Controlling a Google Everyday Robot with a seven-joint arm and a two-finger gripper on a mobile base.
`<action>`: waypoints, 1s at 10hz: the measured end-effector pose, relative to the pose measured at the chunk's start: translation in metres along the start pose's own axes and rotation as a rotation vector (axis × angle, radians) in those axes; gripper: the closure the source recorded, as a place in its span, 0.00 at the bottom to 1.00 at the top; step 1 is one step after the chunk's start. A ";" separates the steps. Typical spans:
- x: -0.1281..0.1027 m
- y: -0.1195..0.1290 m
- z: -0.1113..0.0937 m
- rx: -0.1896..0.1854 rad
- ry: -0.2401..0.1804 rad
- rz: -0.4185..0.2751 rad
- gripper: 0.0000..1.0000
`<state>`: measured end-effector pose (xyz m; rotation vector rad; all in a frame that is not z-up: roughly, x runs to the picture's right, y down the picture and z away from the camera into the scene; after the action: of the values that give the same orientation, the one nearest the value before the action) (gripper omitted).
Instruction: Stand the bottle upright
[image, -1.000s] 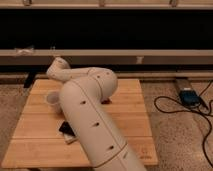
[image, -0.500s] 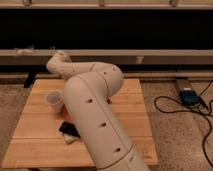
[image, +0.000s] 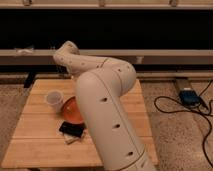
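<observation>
The white arm (image: 105, 110) rises over the wooden bench (image: 35, 145) and bends far-left, hiding the end effector, so I cannot tell its state. At the bench's left lie an orange dish (image: 71, 111), a black object (image: 71, 129) and a white cup (image: 54, 98). I cannot make out the bottle.

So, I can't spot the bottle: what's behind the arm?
Unclear. The arm covers the table's middle and part of an orange dish. No bottle or gripper shows; either may be hidden behind it. A white cup stands clear.
</observation>
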<state>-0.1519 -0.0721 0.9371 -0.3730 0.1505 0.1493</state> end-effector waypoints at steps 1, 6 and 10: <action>0.001 0.002 0.006 0.009 0.029 -0.006 1.00; 0.023 0.012 0.055 -0.013 0.203 -0.038 0.68; 0.040 0.012 0.074 -0.050 0.284 -0.038 0.30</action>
<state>-0.1060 -0.0290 0.9937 -0.4458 0.4203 0.0623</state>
